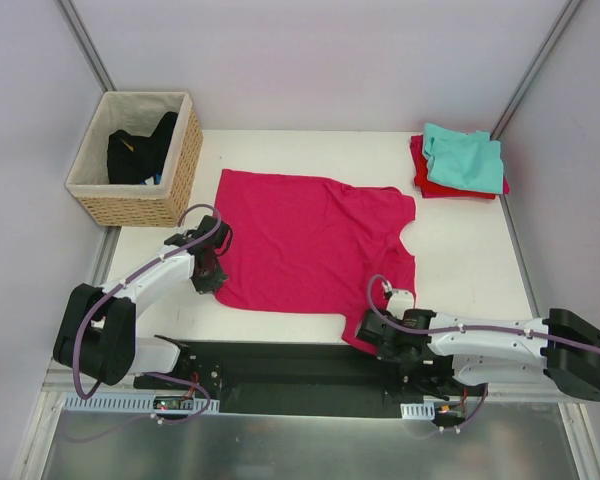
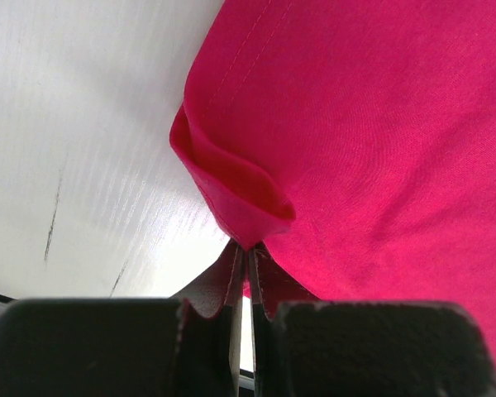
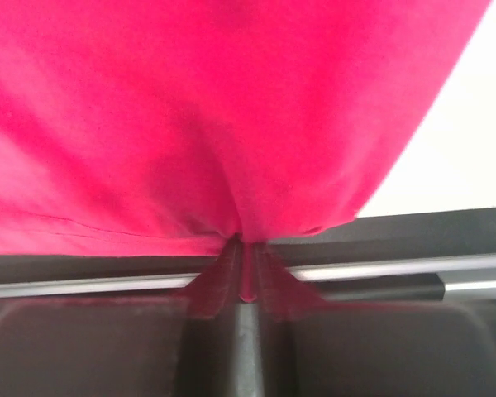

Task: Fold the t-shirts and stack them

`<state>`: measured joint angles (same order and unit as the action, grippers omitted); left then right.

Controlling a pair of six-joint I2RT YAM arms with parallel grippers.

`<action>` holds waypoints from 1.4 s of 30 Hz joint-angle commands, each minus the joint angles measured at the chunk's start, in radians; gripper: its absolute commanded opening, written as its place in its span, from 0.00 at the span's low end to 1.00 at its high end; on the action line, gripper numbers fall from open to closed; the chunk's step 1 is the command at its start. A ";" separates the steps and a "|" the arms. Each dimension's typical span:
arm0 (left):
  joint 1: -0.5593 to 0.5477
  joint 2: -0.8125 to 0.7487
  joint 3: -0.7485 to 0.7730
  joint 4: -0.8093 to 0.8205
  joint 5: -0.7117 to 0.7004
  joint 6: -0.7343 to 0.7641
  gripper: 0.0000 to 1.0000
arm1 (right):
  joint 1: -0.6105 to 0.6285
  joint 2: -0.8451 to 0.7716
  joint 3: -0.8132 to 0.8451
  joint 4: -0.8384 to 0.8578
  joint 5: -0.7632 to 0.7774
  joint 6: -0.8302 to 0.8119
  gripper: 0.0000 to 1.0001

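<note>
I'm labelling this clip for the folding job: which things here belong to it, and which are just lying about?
Part of the job: pink t-shirt, pinched by left gripper and right gripper; teal t-shirt stacked on red t-shirt.
Lying about: wicker basket; dark cloth in it.

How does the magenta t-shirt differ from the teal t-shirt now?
The magenta t-shirt lies spread out; the teal t-shirt is folded small. The left pincer and right pincer pinch the magenta one; the teal one rests untouched on the red t-shirt. Both are plain-coloured.
</note>
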<state>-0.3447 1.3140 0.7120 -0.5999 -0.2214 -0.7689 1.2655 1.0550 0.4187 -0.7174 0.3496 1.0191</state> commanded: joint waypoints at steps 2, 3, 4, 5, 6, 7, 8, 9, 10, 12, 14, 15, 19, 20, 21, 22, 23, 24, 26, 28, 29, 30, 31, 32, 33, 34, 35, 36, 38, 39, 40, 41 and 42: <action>0.012 0.002 0.024 -0.009 -0.027 0.013 0.00 | -0.002 0.016 -0.003 -0.001 -0.008 0.021 0.01; 0.013 0.002 0.023 -0.009 -0.027 0.013 0.00 | -0.002 0.016 -0.003 -0.001 -0.006 0.021 0.01; 0.012 0.002 0.024 -0.009 -0.027 0.013 0.00 | -0.003 0.013 -0.003 -0.001 -0.006 0.021 0.01; 0.012 0.001 0.024 -0.009 -0.027 0.013 0.00 | -0.003 0.010 -0.001 -0.004 0.000 0.021 0.01; 0.013 -0.001 0.024 -0.009 -0.027 0.013 0.00 | -0.002 0.004 0.005 -0.010 0.006 0.022 0.01; 0.012 -0.005 0.024 -0.009 -0.026 0.013 0.00 | -0.002 -0.010 0.012 -0.031 0.014 0.021 0.01; 0.012 -0.007 0.026 -0.011 -0.026 0.011 0.00 | 0.000 -0.021 0.025 -0.049 0.038 0.019 0.01; 0.013 -0.010 0.027 -0.011 -0.024 0.013 0.00 | 0.000 -0.030 0.057 -0.071 0.055 0.016 0.01; 0.012 -0.022 0.027 -0.011 -0.015 0.016 0.00 | 0.002 -0.053 0.083 -0.121 0.075 0.006 0.01; 0.012 -0.041 0.036 -0.011 -0.009 0.019 0.00 | 0.003 -0.073 0.132 -0.174 0.141 -0.008 0.01; 0.012 -0.085 0.047 -0.012 -0.001 0.028 0.00 | 0.003 -0.098 0.213 -0.253 0.228 -0.033 0.01; 0.012 -0.123 0.064 -0.024 0.001 0.037 0.00 | -0.001 -0.102 0.245 -0.275 0.256 -0.043 0.01; 0.012 -0.246 0.138 -0.058 0.016 0.068 0.00 | -0.011 -0.130 0.470 -0.439 0.406 -0.099 0.01; 0.012 -0.274 0.155 -0.060 0.025 0.077 0.00 | -0.011 -0.144 0.512 -0.464 0.475 -0.131 0.01; 0.012 -0.330 0.191 -0.060 0.030 0.098 0.00 | -0.011 -0.150 0.553 -0.511 0.509 -0.149 0.01; 0.012 -0.355 0.214 -0.058 0.036 0.114 0.00 | -0.012 -0.156 0.650 -0.533 0.543 -0.169 0.01; 0.012 -0.378 0.245 -0.060 0.053 0.131 0.00 | -0.014 -0.162 0.696 -0.548 0.608 -0.230 0.01; 0.012 -0.416 0.307 -0.058 0.059 0.166 0.00 | -0.012 -0.173 0.750 -0.562 0.643 -0.267 0.01; 0.012 -0.449 0.371 -0.052 0.056 0.190 0.00 | -0.012 -0.181 0.886 -0.556 0.733 -0.347 0.01; 0.012 -0.476 0.466 -0.051 0.062 0.226 0.00 | -0.014 -0.191 0.946 -0.450 0.767 -0.552 0.01; 0.012 -0.479 0.499 -0.049 0.071 0.236 0.00 | -0.014 -0.200 0.995 -0.407 0.779 -0.618 0.01; 0.012 -0.487 0.567 -0.049 0.095 0.246 0.00 | -0.012 -0.222 1.011 -0.299 0.779 -0.766 0.01; 0.012 -0.492 0.599 -0.047 0.109 0.247 0.00 | -0.012 -0.237 1.028 -0.247 0.773 -0.828 0.01; 0.012 -0.495 0.665 -0.043 0.125 0.252 0.00 | -0.014 -0.253 1.039 -0.187 0.767 -0.897 0.01; 0.012 -0.501 0.699 -0.040 0.152 0.264 0.00 | -0.012 -0.265 1.061 -0.080 0.750 -1.021 0.01; 0.012 -0.504 0.731 -0.037 0.163 0.269 0.00 | -0.012 -0.288 1.075 -0.035 0.705 -1.087 0.01; 0.012 -0.506 0.797 -0.034 0.177 0.287 0.00 | -0.012 -0.296 1.091 0.008 0.680 -1.147 0.01; 0.012 -0.503 0.829 -0.031 0.189 0.298 0.00 | -0.012 -0.297 1.145 0.060 0.654 -1.186 0.01; 0.012 -0.499 0.917 -0.020 0.252 0.316 0.00 | -0.014 -0.268 1.222 0.075 0.588 -1.292 0.01; 0.012 -0.501 0.938 0.001 0.276 0.321 0.00 | -0.014 -0.259 1.291 0.076 0.569 -1.316 0.01; 0.012 -0.503 0.958 0.017 0.321 0.322 0.00 | -0.014 -0.248 1.328 0.076 0.518 -1.356 0.01; 0.012 -0.506 0.975 0.035 0.341 0.322 0.00 | -0.014 -0.239 1.350 0.099 0.488 -1.375 0.01; 0.012 -0.518 0.978 0.087 0.367 0.327 0.00 | -0.012 -0.242 1.364 0.122 0.464 -1.395 0.01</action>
<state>-0.3447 0.8192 1.6241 -0.6258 0.0002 -0.4953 1.2541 0.7914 1.6768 -0.7586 0.9386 -0.1349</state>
